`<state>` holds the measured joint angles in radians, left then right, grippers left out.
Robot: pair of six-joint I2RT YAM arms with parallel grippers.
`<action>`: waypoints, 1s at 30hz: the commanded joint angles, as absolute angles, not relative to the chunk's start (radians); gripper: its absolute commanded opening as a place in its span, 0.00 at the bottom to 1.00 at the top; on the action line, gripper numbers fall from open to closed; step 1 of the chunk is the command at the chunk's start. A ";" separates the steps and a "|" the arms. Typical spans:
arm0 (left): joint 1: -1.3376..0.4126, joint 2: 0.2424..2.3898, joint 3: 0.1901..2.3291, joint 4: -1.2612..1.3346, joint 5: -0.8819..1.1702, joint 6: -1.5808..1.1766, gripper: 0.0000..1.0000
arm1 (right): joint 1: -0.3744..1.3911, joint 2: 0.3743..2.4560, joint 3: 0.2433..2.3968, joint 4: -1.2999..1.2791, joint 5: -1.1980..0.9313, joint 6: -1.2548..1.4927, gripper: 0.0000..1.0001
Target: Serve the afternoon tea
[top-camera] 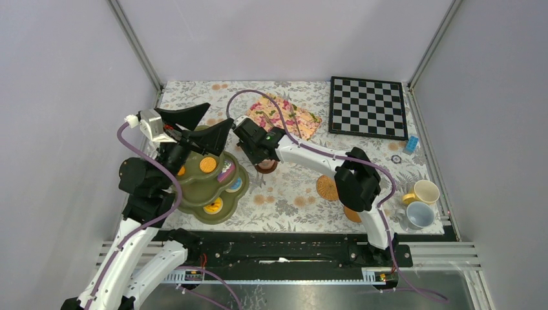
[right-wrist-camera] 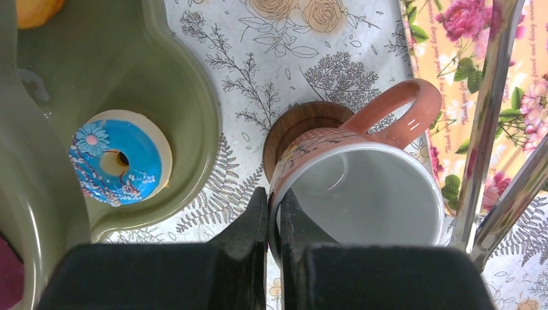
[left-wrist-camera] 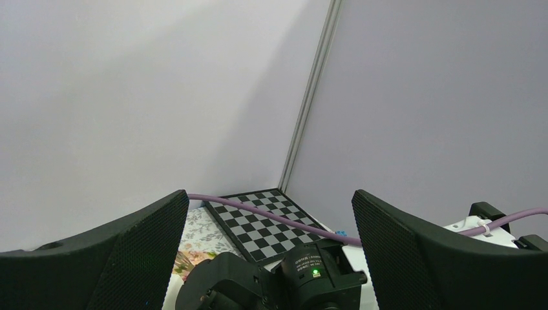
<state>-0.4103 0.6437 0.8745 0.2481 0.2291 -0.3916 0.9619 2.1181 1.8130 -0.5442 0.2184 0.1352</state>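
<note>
Right gripper clamps the near rim of the brownish-pink mug, one finger inside; its base lies over the wooden coaster, handle pointing away.

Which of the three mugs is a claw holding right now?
The pink mug: the right claw pinches its rim. The yellow mug and blue mug stand untouched, off to the right.

Top view: pink mug mostly hidden under right arm; 1 coaster half under its elbow. Right wrist: wooden coaster largely covered by mug; green stand cut off left; tongs cut off top, right.
</note>
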 commanded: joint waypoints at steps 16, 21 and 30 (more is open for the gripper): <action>-0.403 0.654 0.881 0.276 0.245 -0.381 0.99 | 0.958 1.872 1.797 -0.568 0.361 0.155 0.49; -0.403 0.655 0.882 0.276 0.251 -0.383 0.99 | 0.899 1.645 1.505 -0.520 0.454 0.198 0.58; -0.403 0.664 0.882 0.285 0.272 -0.403 0.99 | 0.719 1.325 0.911 -0.385 0.414 0.302 0.54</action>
<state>-0.4099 0.6563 0.8745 0.2462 0.2428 -0.3931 0.7250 1.3491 1.0523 -0.4263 0.3954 0.2390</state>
